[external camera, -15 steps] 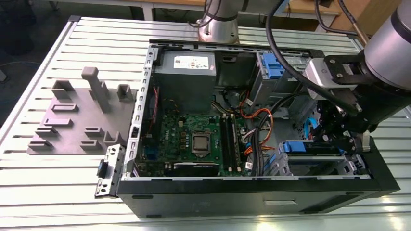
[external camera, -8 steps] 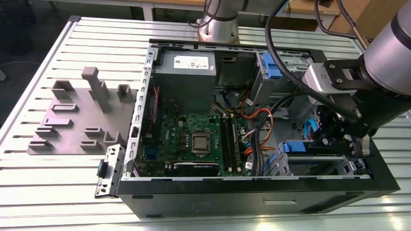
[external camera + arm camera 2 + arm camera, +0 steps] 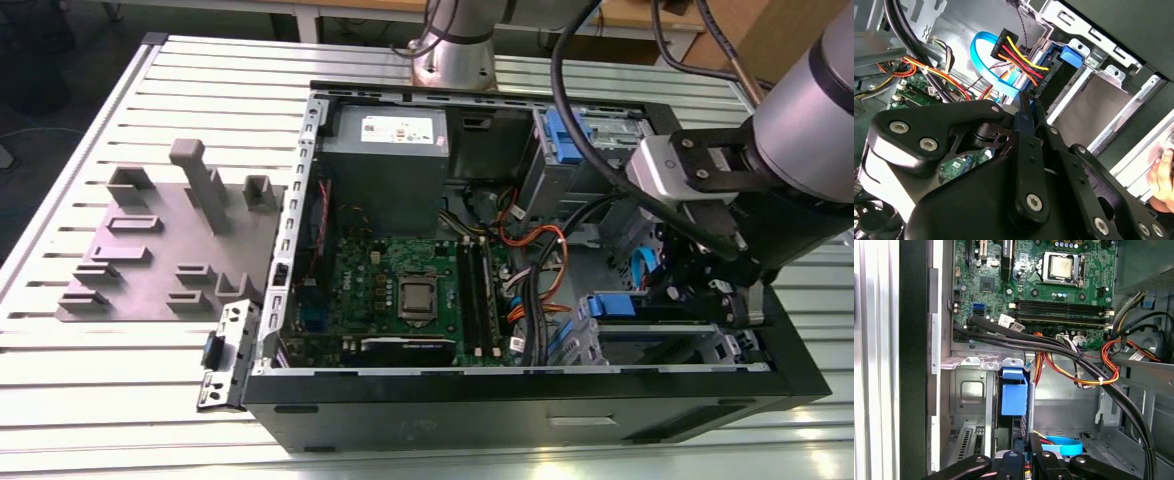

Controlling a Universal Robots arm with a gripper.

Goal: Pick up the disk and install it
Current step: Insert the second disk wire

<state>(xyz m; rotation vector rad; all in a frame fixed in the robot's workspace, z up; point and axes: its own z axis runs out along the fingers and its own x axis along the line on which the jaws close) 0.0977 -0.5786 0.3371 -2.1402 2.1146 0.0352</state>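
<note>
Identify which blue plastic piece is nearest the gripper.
The blue piece in the bay beside the gripper; the other blue piece sits farther off, near the grey box.

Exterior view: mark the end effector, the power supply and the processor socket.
end effector [image 3: 694, 290], exterior view, on its dark body above the drive bay.
power supply [image 3: 387, 165], exterior view, on its grey top face.
processor socket [image 3: 418, 297], exterior view, on its metal centre.

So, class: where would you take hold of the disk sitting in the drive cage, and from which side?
Probably by its blue end tab, approaching from the case's open side. The disk stands edge-on between the cage's metal walls, so its broad faces are shut in, leaving that edge exposed.
</note>
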